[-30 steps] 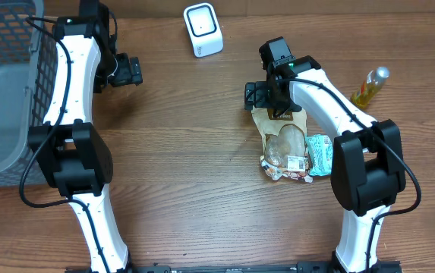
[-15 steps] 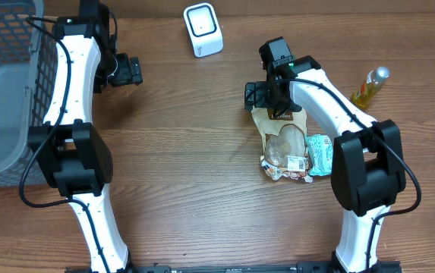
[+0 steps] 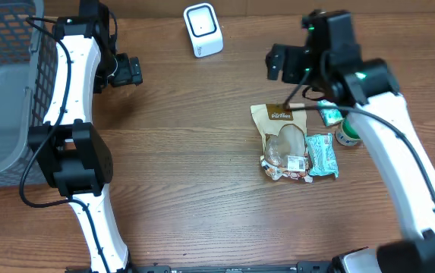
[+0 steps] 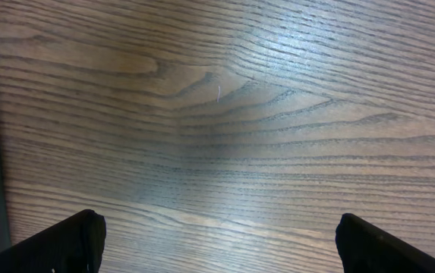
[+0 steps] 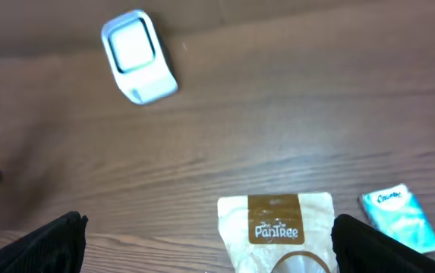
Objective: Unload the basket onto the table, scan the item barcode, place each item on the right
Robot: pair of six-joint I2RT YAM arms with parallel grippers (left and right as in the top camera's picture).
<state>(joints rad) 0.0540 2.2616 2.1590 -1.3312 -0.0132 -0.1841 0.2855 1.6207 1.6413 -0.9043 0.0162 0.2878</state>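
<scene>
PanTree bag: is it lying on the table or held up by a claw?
Lying flat: the PanTree bag rests on the table, label up. The right gripper hangs open, apart from it, empty.

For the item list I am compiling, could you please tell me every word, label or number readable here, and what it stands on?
"PanTree": on the brown label at the top of the snack bag.
Teal packet: a white script word, too blurred to read.
White sticker low on the bag: print too small to read.
Scanner: no text that can be read.
</scene>
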